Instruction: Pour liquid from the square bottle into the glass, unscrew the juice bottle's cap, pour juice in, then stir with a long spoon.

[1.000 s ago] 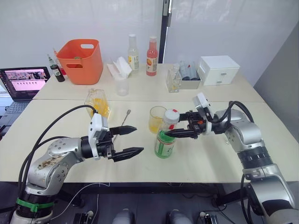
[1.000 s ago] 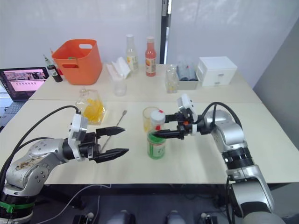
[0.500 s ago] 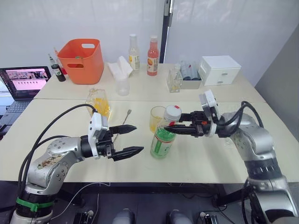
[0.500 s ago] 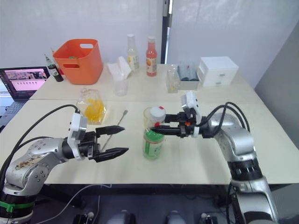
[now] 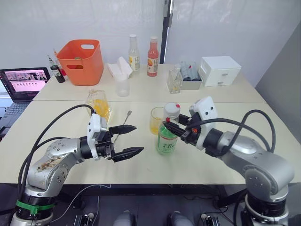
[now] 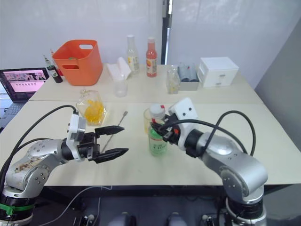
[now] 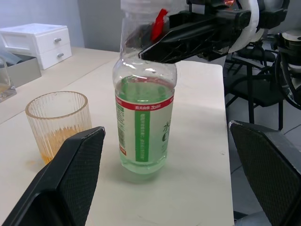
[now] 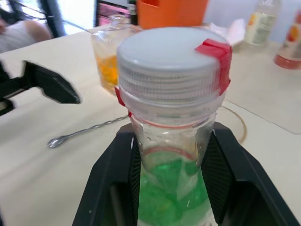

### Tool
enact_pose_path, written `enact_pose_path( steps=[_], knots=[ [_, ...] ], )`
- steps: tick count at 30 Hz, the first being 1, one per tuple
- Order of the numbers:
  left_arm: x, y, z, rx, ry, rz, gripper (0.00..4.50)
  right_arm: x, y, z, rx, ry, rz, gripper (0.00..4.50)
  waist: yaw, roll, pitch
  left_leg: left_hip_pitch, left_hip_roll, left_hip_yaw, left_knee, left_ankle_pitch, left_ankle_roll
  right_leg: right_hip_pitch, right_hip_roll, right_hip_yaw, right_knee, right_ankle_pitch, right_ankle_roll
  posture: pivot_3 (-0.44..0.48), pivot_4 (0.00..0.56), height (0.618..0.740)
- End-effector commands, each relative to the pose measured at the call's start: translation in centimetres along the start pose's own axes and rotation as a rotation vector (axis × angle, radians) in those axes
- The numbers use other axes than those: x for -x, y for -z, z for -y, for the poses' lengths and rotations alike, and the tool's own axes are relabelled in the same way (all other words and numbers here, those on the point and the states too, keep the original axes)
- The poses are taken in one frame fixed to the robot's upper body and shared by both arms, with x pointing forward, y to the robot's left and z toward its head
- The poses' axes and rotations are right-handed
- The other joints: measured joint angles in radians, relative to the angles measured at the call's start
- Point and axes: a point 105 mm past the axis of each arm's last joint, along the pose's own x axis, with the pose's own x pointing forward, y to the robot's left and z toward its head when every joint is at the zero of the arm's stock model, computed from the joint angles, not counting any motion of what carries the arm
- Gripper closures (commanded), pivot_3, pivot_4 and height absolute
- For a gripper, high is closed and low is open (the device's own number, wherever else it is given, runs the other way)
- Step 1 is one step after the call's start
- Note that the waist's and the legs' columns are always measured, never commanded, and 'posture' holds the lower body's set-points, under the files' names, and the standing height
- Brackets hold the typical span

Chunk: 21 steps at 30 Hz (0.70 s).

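Juice bottle (image 5: pixel 167 136), frame centre, is pinched at the neck by right gripper (image 5: pixel 173 129); left gripper (image 5: pixel 129 140) is held wide; toppling is risked if twisted unbraced.

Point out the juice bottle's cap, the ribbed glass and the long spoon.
juice bottle's cap (image 8: pixel 170 55): right wrist view, on the cap's flat white top.
ribbed glass (image 7: pixel 57 123): left wrist view, on its ribbed side wall.
long spoon (image 5: pixel 126 118): left eye view, on the handle.

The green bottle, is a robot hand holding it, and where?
Yes. The right gripper holds the green juice bottle by its neck, just under the white cap. The left gripper is open and holds nothing.
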Motion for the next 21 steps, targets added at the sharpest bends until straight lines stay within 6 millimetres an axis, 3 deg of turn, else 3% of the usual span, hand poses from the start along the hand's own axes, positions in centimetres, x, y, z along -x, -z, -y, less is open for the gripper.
enact_pose_path(
  steps=[1, 15, 17, 21],
  knots=[
    [0.1, -0.7, -0.1, -0.042, 0.013, 0.004, 0.0, 0.6, -1.0, -0.2, 0.015, 0.066, 0.04, 3.22, 0.0, 0.0, 0.0, 0.0, 0.0, 0.0, 0.0, 0.0, 0.0, 0.0, 0.0, 0.0, 0.0, 0.0, 0.0, 0.0, 0.15, 0.715],
    [-0.1, -0.9, -0.7, -0.048, 0.029, 0.002, 0.0, 0.4, 0.9, -1.1, -0.056, 0.047, 0.017, 3.22, -0.003, 0.0, 0.0, 0.001, 0.0, 0.0, 0.0, 0.0, 0.0, 0.001, 0.001, 0.0, 0.0, 0.0, 0.0, 0.0, 0.15, 0.715],
    [-0.2, -1.0, -0.7, -0.049, 0.03, 0.002, 0.0, 0.4, 0.8, -1.1, -0.059, 0.034, 0.03, 2.22, -0.003, 0.0, 0.0, 0.001, 0.001, 0.0, 0.0, 0.0, 0.0, 0.001, 0.001, 0.0, 0.0, 0.0, 0.0, 0.0, 0.15, 0.715],
    [-0.2, -1.0, -0.8, -0.051, 0.028, 0.001, 0.0, 0.5, 0.6, -0.6, -0.063, 0.013, 0.05, 0.92, -0.004, 0.0, 0.0, 0.001, 0.001, 0.0, 0.0, 0.0, 0.0, 0.0, 0.002, 0.0, 0.0, 0.0, 0.0, 0.0, 0.15, 0.715]
  ],
)
